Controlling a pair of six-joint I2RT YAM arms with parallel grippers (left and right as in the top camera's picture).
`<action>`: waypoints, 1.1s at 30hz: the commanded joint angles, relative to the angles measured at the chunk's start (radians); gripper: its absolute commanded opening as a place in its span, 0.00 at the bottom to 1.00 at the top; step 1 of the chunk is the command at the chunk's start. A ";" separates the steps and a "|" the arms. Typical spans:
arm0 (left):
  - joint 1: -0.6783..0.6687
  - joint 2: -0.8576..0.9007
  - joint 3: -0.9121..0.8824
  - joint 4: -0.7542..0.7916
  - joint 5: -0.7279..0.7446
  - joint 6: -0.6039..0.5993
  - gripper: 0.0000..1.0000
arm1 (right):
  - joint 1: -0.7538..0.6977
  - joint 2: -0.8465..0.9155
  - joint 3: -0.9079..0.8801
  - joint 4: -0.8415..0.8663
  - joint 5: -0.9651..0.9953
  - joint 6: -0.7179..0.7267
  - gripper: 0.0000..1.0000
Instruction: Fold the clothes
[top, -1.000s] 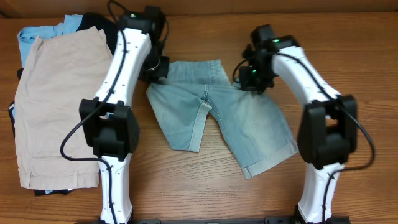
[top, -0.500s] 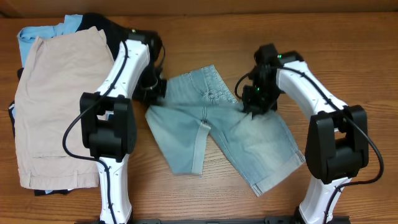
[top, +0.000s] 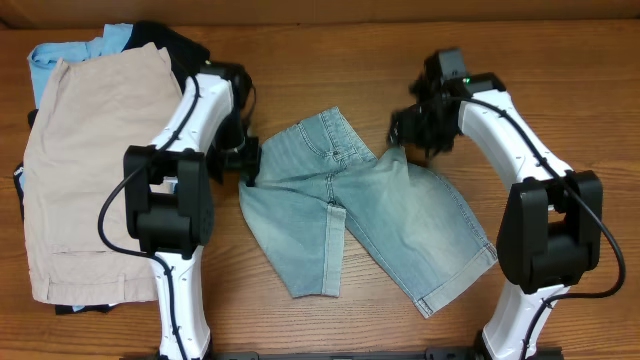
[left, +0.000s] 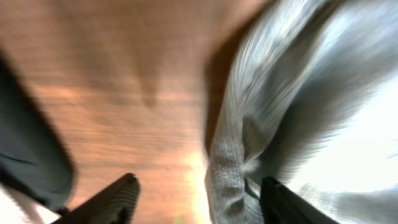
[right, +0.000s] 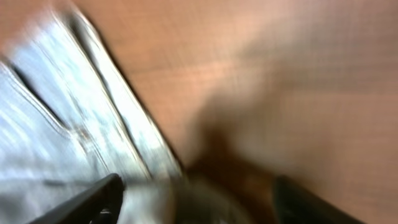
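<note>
Fingers (left: 118, 198) apart at denim shorts (top: 390, 220)

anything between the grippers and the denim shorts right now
Nothing visible. The left gripper is at the left edge of the denim shorts and the right gripper is at their upper right edge, both open. The beige shorts lie apart, to the left.

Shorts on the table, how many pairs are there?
2: the denim shorts spread at centre between the arms; the beige shorts atop the left pile, which may hide more.
</note>
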 joint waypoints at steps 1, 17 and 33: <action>-0.003 -0.026 0.124 0.051 -0.002 0.072 0.73 | 0.030 -0.017 0.047 0.058 0.021 -0.060 0.83; -0.180 0.062 0.146 0.532 0.208 0.675 0.92 | -0.029 -0.018 0.047 0.009 0.021 -0.018 0.88; -0.218 0.169 0.146 0.516 0.242 0.665 0.62 | -0.057 -0.027 0.047 0.024 0.025 -0.018 0.88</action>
